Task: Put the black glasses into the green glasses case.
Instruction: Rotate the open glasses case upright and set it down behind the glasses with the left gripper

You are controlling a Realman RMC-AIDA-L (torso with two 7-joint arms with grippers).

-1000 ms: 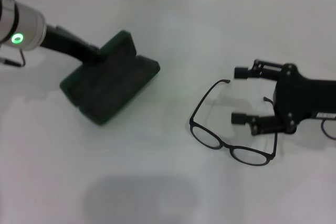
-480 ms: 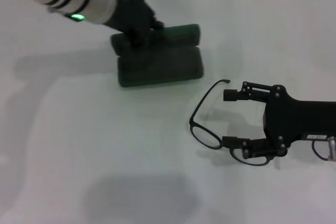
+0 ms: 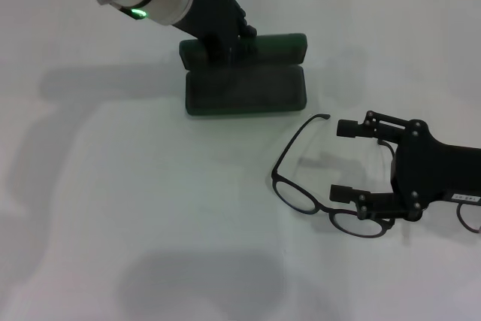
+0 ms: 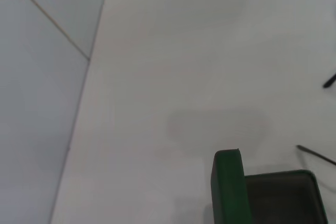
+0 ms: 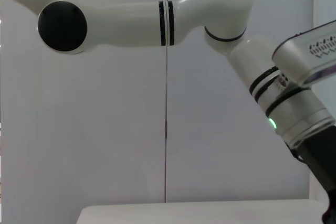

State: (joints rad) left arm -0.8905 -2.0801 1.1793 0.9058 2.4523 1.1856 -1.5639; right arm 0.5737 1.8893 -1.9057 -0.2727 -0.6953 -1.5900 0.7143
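**White desk: open case at the top, glasses under the right hand**

Pale and plain, the desk (image 3: pixel 150 208) fills the head view, with a light wall along the frame's top edge. In the upper middle of the frame lies the green glasses case (image 3: pixel 246 73), open, its lid standing up along the far side and its dark tray facing the camera. The left hand (image 3: pixel 222 31) comes in from the upper left on a white arm with a green light; its black end is at the lid of the case, near its middle. Whether its fingers are spread or pressed together cannot be told, since they are hidden against the case.

The black glasses (image 3: pixel 327 186) lie on the desk in the lower right of the frame, close to the case, lenses toward the bottom edge and one temple arm reaching up toward the case. The right hand (image 3: pixel 347 160) enters from the right edge, well above the glasses. Its two fingers are spread, one by the upper temple arm, the other over the frame near the right lens; they do not pinch the glasses.

The left wrist view shows a corner of the case, its green lid edge beside the dark tray. The right wrist view shows only the left arm (image 5: pixel 173 17) against the wall.
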